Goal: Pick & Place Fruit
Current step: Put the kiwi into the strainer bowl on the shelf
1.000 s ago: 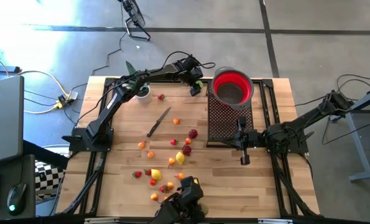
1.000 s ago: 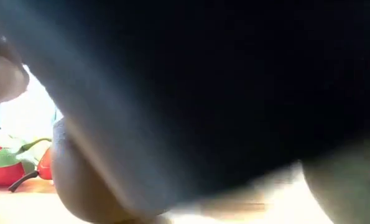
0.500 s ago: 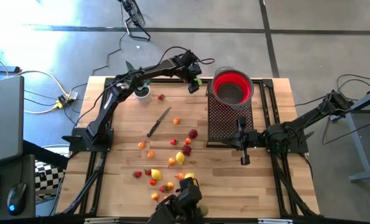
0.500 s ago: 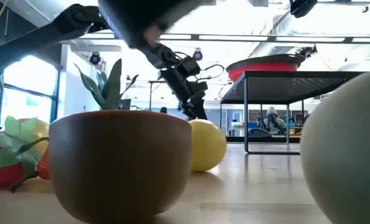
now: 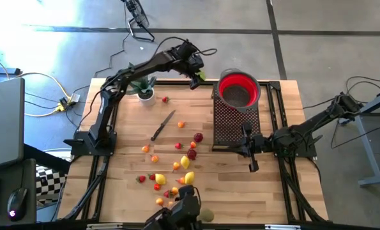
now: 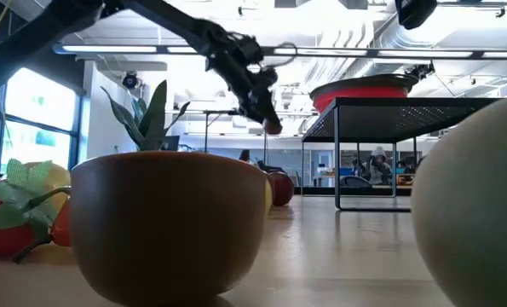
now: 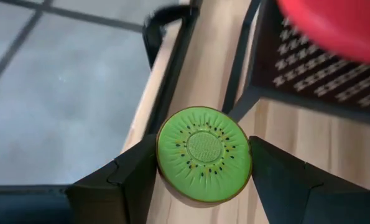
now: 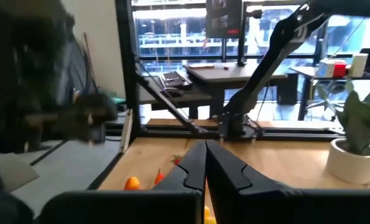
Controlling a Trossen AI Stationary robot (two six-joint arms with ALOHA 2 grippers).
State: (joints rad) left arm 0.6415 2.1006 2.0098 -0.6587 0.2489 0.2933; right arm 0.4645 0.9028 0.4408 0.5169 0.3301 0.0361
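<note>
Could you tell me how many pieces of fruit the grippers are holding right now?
1: a green kiwi half in the left gripper, raised beside the red bowl. The right gripper is shut and empty.

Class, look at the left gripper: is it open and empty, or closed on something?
Closed on something. In the left wrist view the left gripper has its two fingers pressed against either side of a green kiwi slice.

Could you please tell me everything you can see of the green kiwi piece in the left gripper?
The kiwi slice is a round toy piece with a bright green cut face, a paler centre, a ring of small dark seeds and a thin brownish rim. The left gripper holds it between its two dark fingers, which press on its edges. It hangs in the air near the red bowl, above the table's far edge.
</note>
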